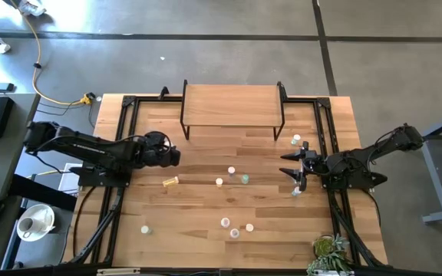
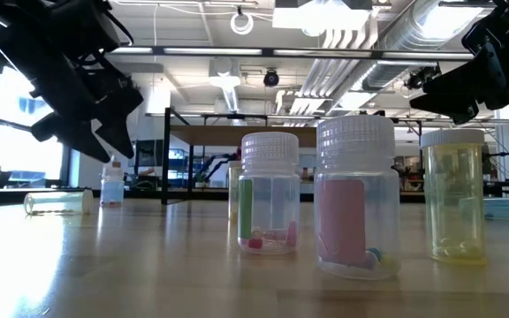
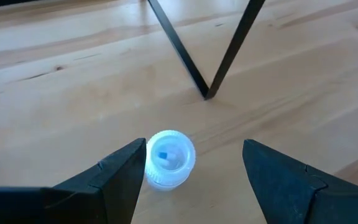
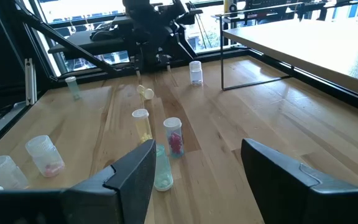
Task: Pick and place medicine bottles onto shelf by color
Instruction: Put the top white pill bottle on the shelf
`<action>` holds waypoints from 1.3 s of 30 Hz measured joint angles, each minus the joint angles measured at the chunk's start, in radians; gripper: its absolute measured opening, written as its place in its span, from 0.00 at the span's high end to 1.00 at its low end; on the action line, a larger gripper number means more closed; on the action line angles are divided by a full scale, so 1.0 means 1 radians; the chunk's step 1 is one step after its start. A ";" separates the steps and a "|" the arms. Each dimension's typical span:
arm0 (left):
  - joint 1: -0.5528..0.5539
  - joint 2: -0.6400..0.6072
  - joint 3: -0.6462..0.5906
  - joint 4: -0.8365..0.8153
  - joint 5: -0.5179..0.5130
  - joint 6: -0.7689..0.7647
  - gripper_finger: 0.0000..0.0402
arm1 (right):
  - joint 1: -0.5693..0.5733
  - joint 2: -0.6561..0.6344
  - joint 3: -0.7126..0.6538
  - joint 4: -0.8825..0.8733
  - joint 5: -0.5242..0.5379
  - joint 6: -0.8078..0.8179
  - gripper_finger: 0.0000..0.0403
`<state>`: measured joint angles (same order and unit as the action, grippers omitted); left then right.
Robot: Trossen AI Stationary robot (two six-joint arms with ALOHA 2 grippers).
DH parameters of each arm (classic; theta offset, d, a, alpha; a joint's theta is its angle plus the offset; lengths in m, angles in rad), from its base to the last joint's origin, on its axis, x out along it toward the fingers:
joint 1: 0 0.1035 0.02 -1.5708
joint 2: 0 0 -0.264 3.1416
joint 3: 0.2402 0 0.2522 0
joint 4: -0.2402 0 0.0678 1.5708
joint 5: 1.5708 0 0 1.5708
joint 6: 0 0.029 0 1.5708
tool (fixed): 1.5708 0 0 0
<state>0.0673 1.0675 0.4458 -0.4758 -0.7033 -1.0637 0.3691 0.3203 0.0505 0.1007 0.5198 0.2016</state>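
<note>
pale wood fills the table point(image 1: 206, 253), where small capped bottles stand scattered along the near edge: one alone at the left point(image 1: 145, 229), and a cluster of three point(image 1: 236, 228) near the middle. seen from table height, three of them loom upright in a row: a clear bottle with green inside point(image 2: 269, 193), a pink one point(image 2: 356, 196), and a yellow one point(image 2: 453, 196). farther in, a yellow bottle point(image 1: 171, 182) lies on its side, with three more upright point(image 1: 232, 177) at mid-table. left gripper point(image 1: 176, 157) hangs over the table's left half, fingers spread, above a white-capped bottle point(image 3: 169, 158) holding something blue, close to a black shelf leg point(image 3: 191, 65). right gripper point(image 1: 288, 164) hovers near the right edge, fingers spread wide, with a bottle on either side of it point(image 1: 296, 139). at the far edge, the shelf point(image 1: 232, 103) stands bare-topped on thin black legs.
</note>
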 joint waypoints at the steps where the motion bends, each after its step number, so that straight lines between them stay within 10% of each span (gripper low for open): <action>1: 0.000 0.009 0.000 0.006 0.000 0.000 0.36 | 0.000 0.000 0.000 0.000 0.000 0.000 0.44; 24: 0.000 0.147 0.000 0.011 -0.069 -0.026 0.37 | 0.000 0.000 0.000 0.000 0.000 0.000 0.44; 39: 0.000 0.180 0.000 0.013 -0.055 -0.026 0.61 | 0.000 0.000 0.000 0.000 0.000 0.000 0.44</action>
<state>0.0671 1.2480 0.4454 -0.4627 -0.7586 -1.0893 0.3691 0.3206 0.0502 0.1005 0.5199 0.2012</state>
